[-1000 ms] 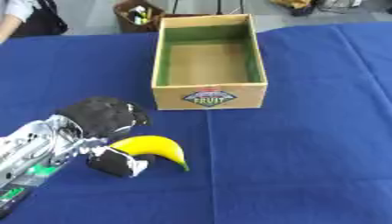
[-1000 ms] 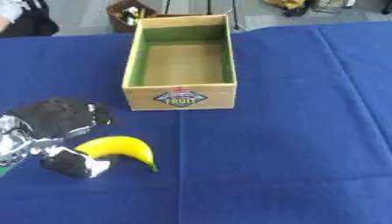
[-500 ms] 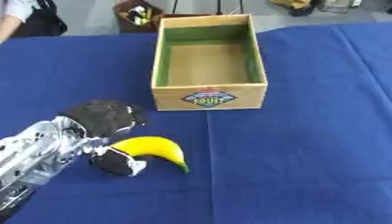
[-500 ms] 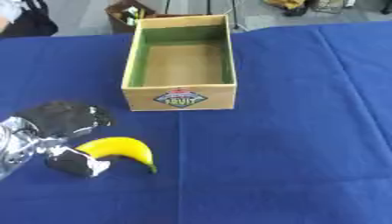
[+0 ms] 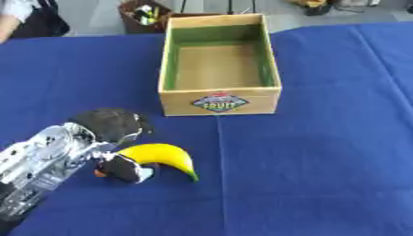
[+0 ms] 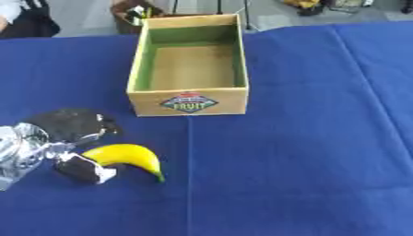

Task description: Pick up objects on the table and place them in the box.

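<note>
The blue cloth-covered tabletop (image 5: 322,161) fills nearly the whole scene, and its right half and near right corner lie bare and open. At the far middle stands the open wooden box (image 5: 219,99) with green inner walls and a fruit label on its near face; its brown floor shows nothing inside it. Beyond the far edge, a dark bin (image 5: 144,14) of small items sits just behind the box's far left corner.

The robot's silver and black left hand (image 5: 109,126) comes in from the near left, its forearm cut by the left edge more in the right eye view than in the left eye view. Its dark fingers curl above the curved yellow banana (image 5: 165,156) and its thumb sits below the left end, so the hand is closing round that end. The banana lies on the cloth, near and left of the box, well apart from it, its tip pointing near right.
</note>
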